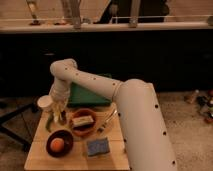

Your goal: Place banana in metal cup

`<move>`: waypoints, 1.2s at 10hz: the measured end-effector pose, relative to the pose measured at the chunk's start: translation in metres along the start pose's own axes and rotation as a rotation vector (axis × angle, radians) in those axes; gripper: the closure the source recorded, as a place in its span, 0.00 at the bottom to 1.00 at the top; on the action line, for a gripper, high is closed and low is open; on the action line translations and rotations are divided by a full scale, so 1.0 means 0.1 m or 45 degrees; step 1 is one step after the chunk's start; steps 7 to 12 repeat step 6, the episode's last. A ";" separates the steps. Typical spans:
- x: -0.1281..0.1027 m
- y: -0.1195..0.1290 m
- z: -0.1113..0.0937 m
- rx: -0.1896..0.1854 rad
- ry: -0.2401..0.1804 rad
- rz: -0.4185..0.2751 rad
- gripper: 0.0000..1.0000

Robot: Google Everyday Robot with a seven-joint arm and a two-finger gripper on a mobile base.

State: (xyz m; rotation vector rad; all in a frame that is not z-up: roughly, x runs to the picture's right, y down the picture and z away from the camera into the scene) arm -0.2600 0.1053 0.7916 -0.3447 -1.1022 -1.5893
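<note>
My gripper (58,111) hangs from the white arm at the left side of the wooden table (115,157), just right of the white cup (44,102). A yellow-green banana (50,122) shows at and below the gripper, curving down toward the table on its left side. A small dark cup-like shape, which I take for the metal cup (62,120), stands right under the gripper and is mostly hidden by it. I cannot tell whether the banana is held or resting.
A brown bowl (70,145) with an orange stands at the front left. A second brown bowl (84,131) holds a tan block. A blue sponge (97,146), a fork (105,122) and a green mat (87,96) are also there. The arm's big link covers the right side.
</note>
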 end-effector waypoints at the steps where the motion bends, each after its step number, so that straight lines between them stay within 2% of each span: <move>1: 0.00 0.00 -0.01 0.001 0.003 0.002 0.20; 6: -0.01 0.05 -0.05 0.008 0.028 -0.007 0.20; 12: -0.01 0.05 -0.05 0.008 0.028 -0.007 0.20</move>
